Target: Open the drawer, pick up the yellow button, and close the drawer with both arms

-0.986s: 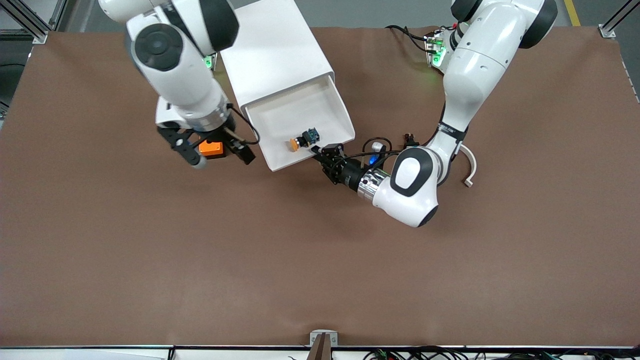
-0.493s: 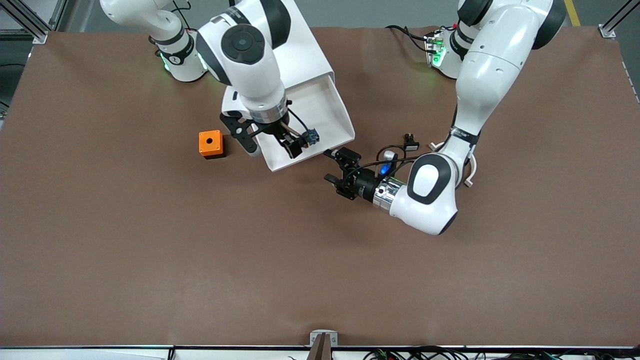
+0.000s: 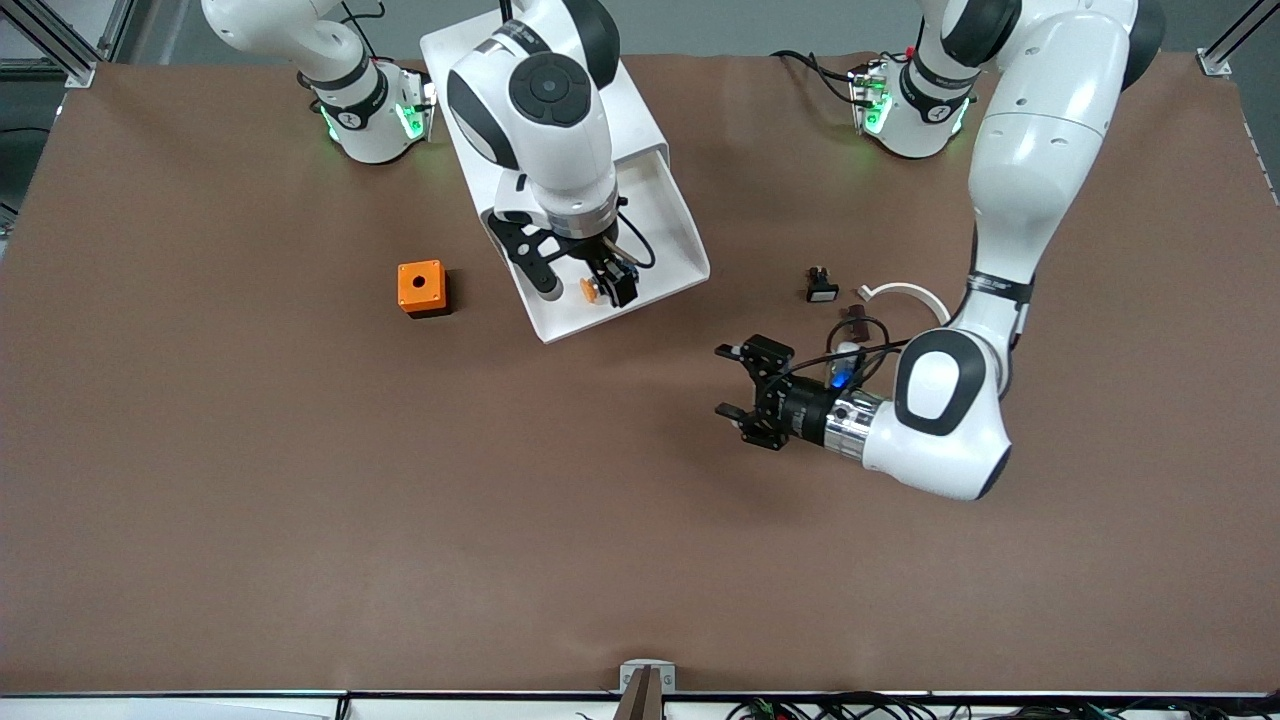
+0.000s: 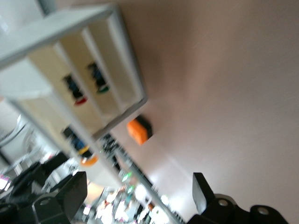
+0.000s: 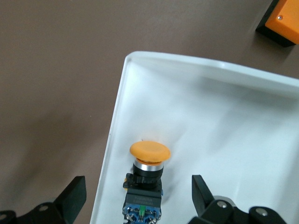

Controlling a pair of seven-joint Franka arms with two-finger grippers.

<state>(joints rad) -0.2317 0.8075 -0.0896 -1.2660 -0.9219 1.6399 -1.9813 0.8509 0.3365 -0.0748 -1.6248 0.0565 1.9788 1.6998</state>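
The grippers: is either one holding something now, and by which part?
Nothing is held. Right gripper is open over the button; left gripper is open.

A broad brown surface with a matte, paper-like covering carries everything. A big white box cabinet stands on it near the right arm's base. An orange cube with a round hole in its top sits beside the cabinet, toward the right arm's end. Toward the left arm's end lie a small black part with a white face and, just beside it, a thin white curved strip. Both arm bases stand along the edge farthest from the front camera.
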